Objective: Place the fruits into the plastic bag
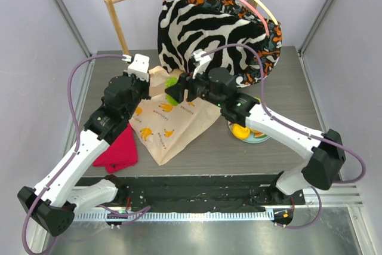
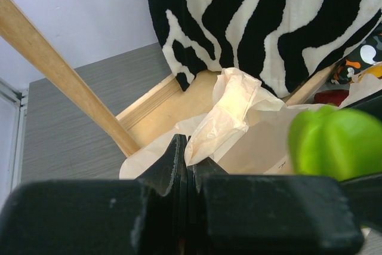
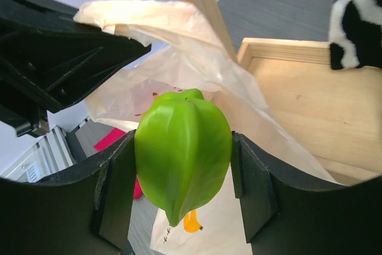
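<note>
The plastic bag (image 1: pixel 170 125) lies on the table, cream with orange banana prints. My left gripper (image 1: pixel 145 85) is shut on the bag's handle (image 2: pixel 230 111) and holds the mouth up. My right gripper (image 1: pixel 177 91) is shut on a green ridged fruit (image 3: pixel 183 147), held at the bag's mouth; the fruit also shows in the top view (image 1: pixel 172 81) and in the left wrist view (image 2: pixel 337 141). A yellow fruit (image 1: pixel 240 131) lies on the plate (image 1: pixel 258 139) under the right arm; other fruits there are hidden.
A zebra-striped garment (image 1: pixel 206 25) hangs from a wooden rack (image 1: pixel 119 25) at the back. A red cloth (image 1: pixel 119 150) lies left of the bag. The rack's wooden base (image 3: pixel 304 106) is behind the bag.
</note>
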